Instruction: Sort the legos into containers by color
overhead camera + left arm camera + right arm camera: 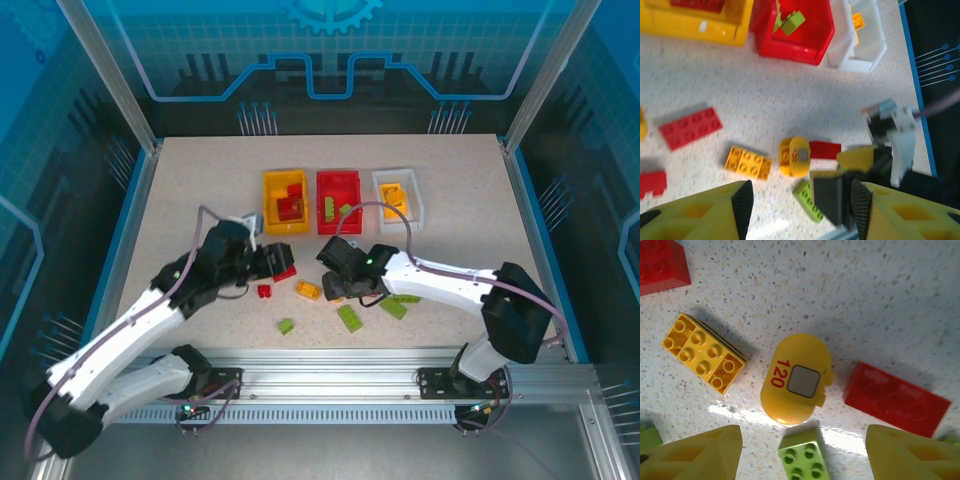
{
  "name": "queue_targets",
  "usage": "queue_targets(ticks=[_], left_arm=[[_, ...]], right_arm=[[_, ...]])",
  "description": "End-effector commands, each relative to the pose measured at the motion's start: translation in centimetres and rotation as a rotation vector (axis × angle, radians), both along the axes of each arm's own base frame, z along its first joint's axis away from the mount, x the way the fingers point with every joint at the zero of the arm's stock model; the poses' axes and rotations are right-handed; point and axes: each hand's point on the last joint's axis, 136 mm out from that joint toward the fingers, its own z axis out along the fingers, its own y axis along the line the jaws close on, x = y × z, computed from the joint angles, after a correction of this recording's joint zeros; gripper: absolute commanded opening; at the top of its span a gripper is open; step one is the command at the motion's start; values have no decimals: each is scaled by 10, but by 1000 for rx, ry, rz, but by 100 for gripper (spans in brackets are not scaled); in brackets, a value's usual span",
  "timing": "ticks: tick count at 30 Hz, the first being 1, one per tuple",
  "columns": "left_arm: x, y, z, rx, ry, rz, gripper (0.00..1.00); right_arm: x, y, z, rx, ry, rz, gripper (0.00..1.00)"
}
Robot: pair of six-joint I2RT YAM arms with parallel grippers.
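**One overview, two close wrist views**

The top camera looks down from above and behind the near edge, taking in the whole table [200, 180] out to the bins [321, 205] at the far side. The left wrist camera sits fairly high, tilted toward those bins. The right wrist camera looks straight down, very close. Both wrist views share the rounded yellow piece [795, 156] [796, 379] and the yellow brick [748, 162] [703, 353] beside it.

Legos [350, 318] scattered on the bench [190, 200]
A yellow-orange brick [308, 290] lies between left claw [283, 264] and right claw [338, 284]; three containers [322, 205] stand beyond both.
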Motion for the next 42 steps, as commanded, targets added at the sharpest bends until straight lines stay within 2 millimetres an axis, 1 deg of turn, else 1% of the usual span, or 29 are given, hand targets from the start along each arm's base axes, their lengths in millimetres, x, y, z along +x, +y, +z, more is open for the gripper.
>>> queue_targets(ticks=[1,3,5,7,12,15,17,22,28,32,36,37,39,42], left_arm=[[-20,21,-16,-37,27,87,59],[-30,30,-21,-45,30,101,60],[-36,33,-22,-54,29,101,60],[-38,34,-21,-53,28,99,60],[-33,30,-14,-58,12,89,60],[-30,26,-12,-59,7,78,60],[-28,23,-10,-61,6,71,60],[-27,23,-9,-61,2,69,60],[-27,22,-12,-60,6,67,60],[-26,19,-13,-68,12,61,60],[-23,13,-11,-80,13,47,60],[-22,12,-9,-84,11,45,60],[-20,9,-5,-92,3,39,60],[-16,5,0,-99,-3,30,60]], right_arm=[[-2,3,-8,15,81,-178,68],[-1,9,-14,30,112,-207,68],[0,15,-18,28,131,-221,68],[1,11,-22,-1,144,-253,68],[-1,5,-34,-29,174,-310,66],[2,3,-39,-36,179,-328,65],[6,4,-42,-32,183,-336,62],[15,9,-44,-23,185,-336,60],[24,12,-48,-18,190,-340,52],[27,14,-47,-27,180,-319,45],[29,14,-40,-26,159,-292,35],[29,13,-38,-29,151,-286,34],[32,11,-28,-27,122,-276,32],[37,4,-7,-32,61,-264,31]])
